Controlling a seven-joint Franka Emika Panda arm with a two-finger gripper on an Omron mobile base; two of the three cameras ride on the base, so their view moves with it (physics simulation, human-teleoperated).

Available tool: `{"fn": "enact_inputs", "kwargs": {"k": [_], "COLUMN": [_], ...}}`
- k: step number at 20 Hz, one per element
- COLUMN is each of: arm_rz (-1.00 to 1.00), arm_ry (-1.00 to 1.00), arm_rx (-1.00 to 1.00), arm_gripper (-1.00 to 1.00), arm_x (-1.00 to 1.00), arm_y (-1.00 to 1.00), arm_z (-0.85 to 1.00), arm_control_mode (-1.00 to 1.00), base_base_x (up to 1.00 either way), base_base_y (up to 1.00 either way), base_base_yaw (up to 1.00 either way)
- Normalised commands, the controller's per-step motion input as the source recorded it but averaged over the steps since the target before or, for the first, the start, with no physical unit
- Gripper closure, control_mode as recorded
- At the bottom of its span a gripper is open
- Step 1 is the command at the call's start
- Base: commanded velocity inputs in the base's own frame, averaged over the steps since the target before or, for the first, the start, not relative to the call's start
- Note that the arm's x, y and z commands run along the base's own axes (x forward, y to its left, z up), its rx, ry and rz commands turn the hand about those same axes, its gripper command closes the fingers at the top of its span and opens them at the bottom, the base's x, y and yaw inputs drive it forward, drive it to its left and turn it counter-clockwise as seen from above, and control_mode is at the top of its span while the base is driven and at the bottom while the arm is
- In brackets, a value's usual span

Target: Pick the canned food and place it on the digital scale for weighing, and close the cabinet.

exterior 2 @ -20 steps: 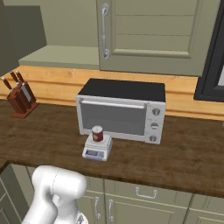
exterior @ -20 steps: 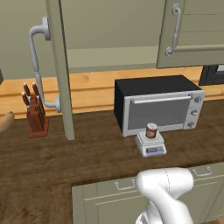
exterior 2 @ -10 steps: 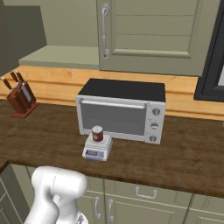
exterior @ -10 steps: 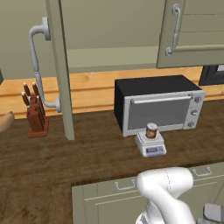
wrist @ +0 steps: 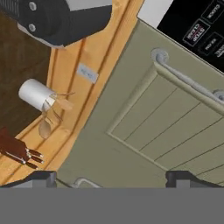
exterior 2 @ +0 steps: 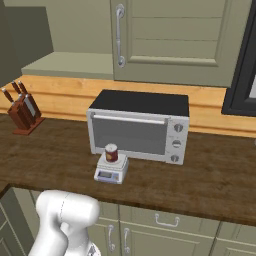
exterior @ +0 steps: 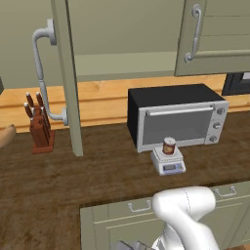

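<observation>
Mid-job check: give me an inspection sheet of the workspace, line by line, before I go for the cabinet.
Surface: dark wooden counter, pale wood backsplash.
Job's things: canned food upright on the digital scale; cabinet door on the left stands open, edge-on.
Clutter: toaster oven behind the scale; knife block at left; white utensil holder.
Grippers: gripper open, empty, facing a closed cabinet door.
Cables: nothing seen.
Surroundings: drawer unit below the counter.
</observation>
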Motion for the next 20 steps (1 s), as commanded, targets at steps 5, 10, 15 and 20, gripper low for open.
{"fn": "enact_inputs", "kwargs": {"k": [5,10,15,20], "arm_rz": [-0.16,-0.09,0.0,-0.01], "arm_ry": [-0.25,-0.05,0.02,-0.03], "arm_rx": [0.24,0.25,0.33,0.49], "arm_gripper": [-1.0,-1.0,-1.0,-1.0], "arm_x": [0.26,0.8,1.0,0.86], "arm_y": [1.0,1.0,0.8,0.33], "arm_z": [0.0,-0.04,-0.35,-0.62], "arm_control_mode": [-1.0,-1.0,-1.0,-1.0], "base_base_x": [0.0,0.0,0.0,0.0], "base_base_y": [0.0,0.0,0.0,0.0], "base_base_yaw": [0.0,0.0,0.0,0.0]}}
